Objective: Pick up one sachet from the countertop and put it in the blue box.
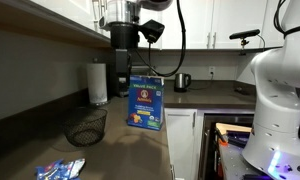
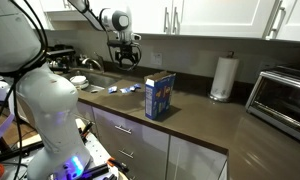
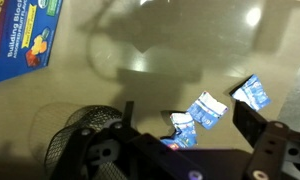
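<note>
Blue-white sachet (image 3: 205, 110) flat on countertop (image 3: 170, 60), beneath the hovering claw (image 2: 126, 62), jaws apart, empty

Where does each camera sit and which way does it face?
In an exterior view: camera at the end of the counter, looking along it; white arm at right.
In an exterior view: camera before the cabinets, looking across the counter; white arm at left.
Wrist view: looks down on sachets; pincer at bottom.
All three show the blue box.
</note>
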`<move>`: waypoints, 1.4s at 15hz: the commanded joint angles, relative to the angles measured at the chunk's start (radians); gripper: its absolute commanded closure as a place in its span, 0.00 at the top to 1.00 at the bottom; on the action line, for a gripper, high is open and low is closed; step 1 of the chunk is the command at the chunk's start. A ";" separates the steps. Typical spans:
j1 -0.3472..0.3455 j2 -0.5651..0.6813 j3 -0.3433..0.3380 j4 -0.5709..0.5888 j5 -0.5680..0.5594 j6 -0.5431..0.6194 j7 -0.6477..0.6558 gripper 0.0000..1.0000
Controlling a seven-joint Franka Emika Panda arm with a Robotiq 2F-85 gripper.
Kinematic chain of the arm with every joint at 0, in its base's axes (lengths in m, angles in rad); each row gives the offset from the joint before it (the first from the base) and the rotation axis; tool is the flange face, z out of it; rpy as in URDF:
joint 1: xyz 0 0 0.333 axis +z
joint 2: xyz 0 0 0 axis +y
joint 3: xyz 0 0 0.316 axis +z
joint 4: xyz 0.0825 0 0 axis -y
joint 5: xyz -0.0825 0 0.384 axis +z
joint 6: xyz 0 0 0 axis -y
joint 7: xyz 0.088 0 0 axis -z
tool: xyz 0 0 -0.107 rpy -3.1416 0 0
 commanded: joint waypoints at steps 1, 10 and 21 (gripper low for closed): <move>0.004 0.000 -0.005 0.002 -0.001 -0.002 0.001 1.00; 0.042 0.150 0.022 -0.031 0.022 0.204 -0.046 1.00; 0.044 0.583 0.106 0.232 0.007 0.397 -0.200 1.00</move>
